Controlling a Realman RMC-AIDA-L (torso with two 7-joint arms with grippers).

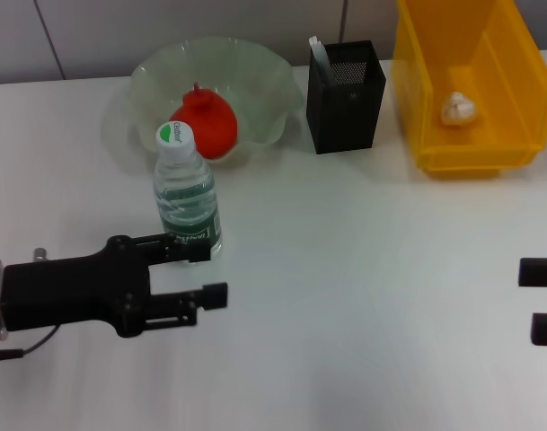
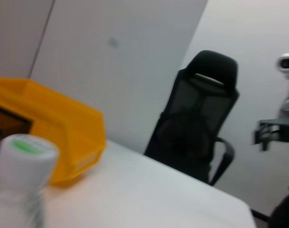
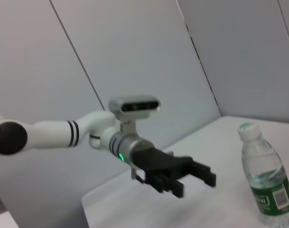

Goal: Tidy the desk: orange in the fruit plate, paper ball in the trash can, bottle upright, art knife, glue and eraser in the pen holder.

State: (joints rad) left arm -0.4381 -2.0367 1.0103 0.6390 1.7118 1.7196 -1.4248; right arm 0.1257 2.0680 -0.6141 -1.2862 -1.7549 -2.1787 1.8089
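The bottle (image 1: 187, 190) is standing upright, just near of the fruit plate (image 1: 152, 81); the left gripper (image 1: 199, 271) is spreading empty beside its base — release apparently done. Right gripper (image 1: 544, 301) is moving slowly, fingers apart — any remaining small item is calling for a fresh reach

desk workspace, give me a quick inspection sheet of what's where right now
surface: white table, bare in the middle
orange: lies in the fruit plate, red
paper ball: paper ball inside the trash can
bottle: bottle stands upright in front of the plate
pen holder: pen holder between plate and bin, a white item sticks out; eraser, knife and glue not seen
clutter: nothing seen
claws: left claw open beside the bottle, not gripping; right claw at the table's right edge, open
cables: thin cable under the left arm
surroundings: black office chair, grey wall panels
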